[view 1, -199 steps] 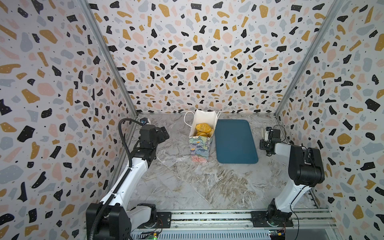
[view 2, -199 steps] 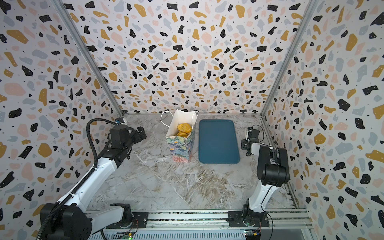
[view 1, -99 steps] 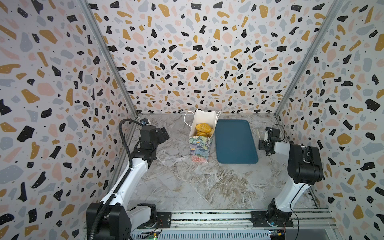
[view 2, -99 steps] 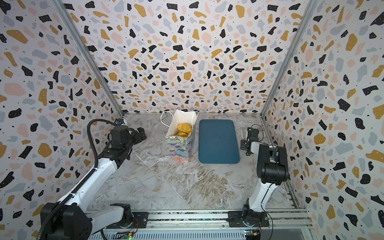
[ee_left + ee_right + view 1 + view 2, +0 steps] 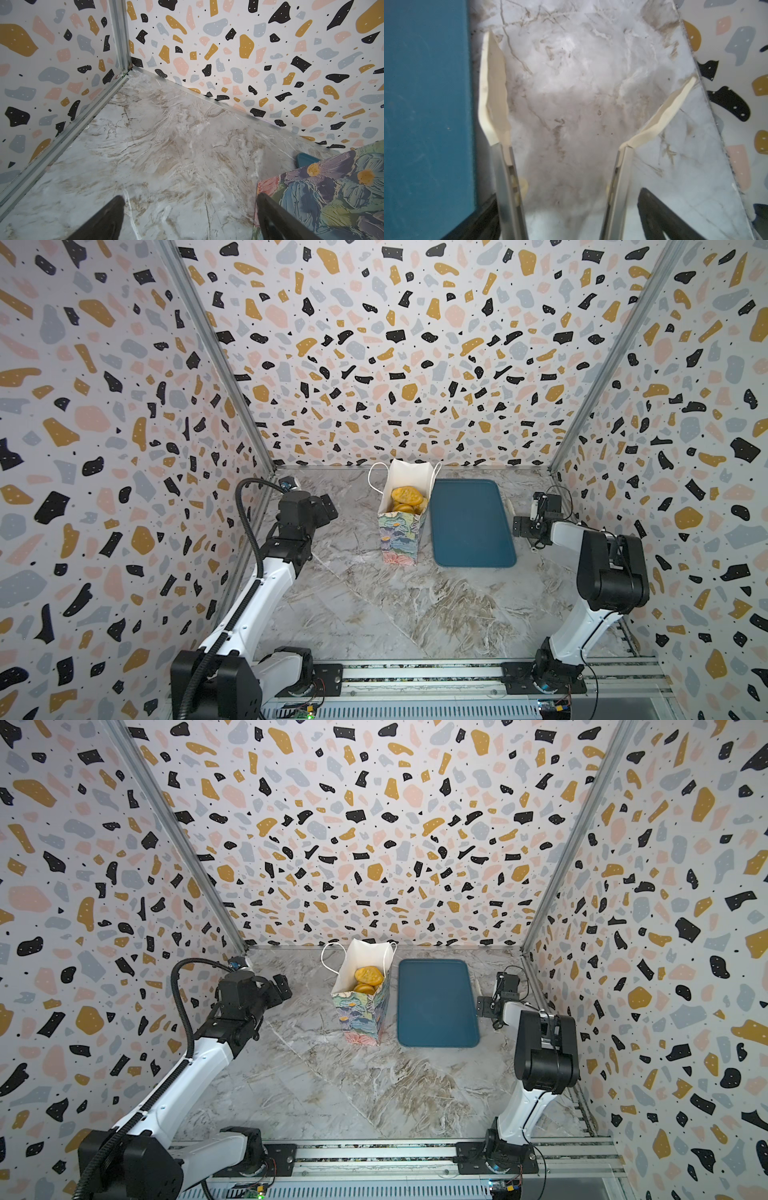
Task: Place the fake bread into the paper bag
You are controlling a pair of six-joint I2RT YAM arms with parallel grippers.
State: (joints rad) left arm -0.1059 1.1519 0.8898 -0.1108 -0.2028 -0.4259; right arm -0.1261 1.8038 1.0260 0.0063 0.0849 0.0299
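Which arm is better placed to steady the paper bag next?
Left. The left tool is open, near the paper bag, with only bare table between. The right tool is open too, but the teal tray lies between it and the bag.

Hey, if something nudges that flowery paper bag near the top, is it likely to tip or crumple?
Probably tips easily: the paper bag stands tall and narrow. Its thin walls would likely buckle under a squeeze. The bread piled inside may steady it somewhat.
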